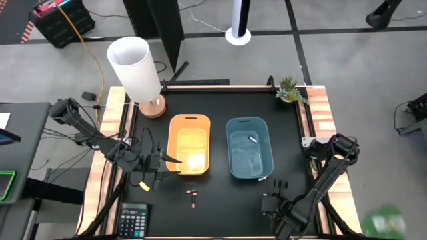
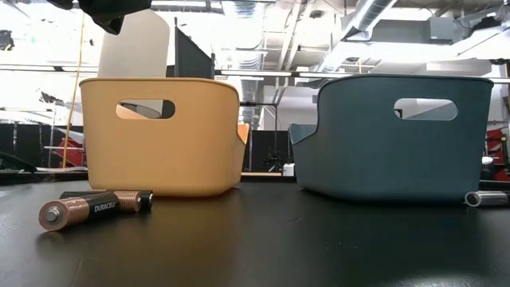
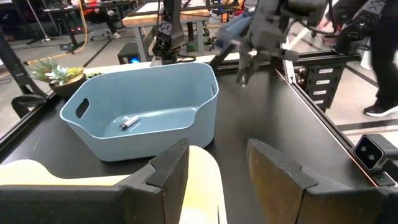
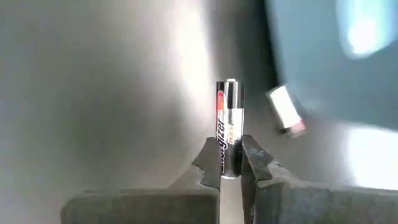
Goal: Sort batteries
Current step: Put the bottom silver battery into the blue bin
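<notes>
Two dark batteries with copper ends (image 1: 193, 195) (image 2: 89, 210) lie side by side on the black table, in front of the orange bin (image 1: 190, 143). A silver battery (image 1: 252, 139) (image 3: 129, 122) lies on the floor of the blue bin (image 1: 249, 148). Another pale battery (image 4: 285, 109) (image 2: 484, 198) lies on the table near the blue bin's near right corner. My left gripper (image 3: 217, 180) (image 1: 165, 160) is open at the orange bin's near left rim. My right gripper (image 4: 230, 168) (image 1: 269, 200), near the table's near edge, is shut on a silver-and-black battery (image 4: 228, 112). My right gripper pinches the silver-and-black battery by one end (image 4: 227, 158) between its two fingertips. The battery lies along the fingers and its other end sticks out beyond them. No part of it shows touching the table.
A white lamp on a wooden base (image 1: 137, 67) stands at the far left corner and a small potted plant (image 1: 290, 90) at the far right. A calculator (image 1: 133, 220) and a small yellow piece (image 1: 143, 186) lie at the near left. Mostly bare table lies between the bins and the near edge.
</notes>
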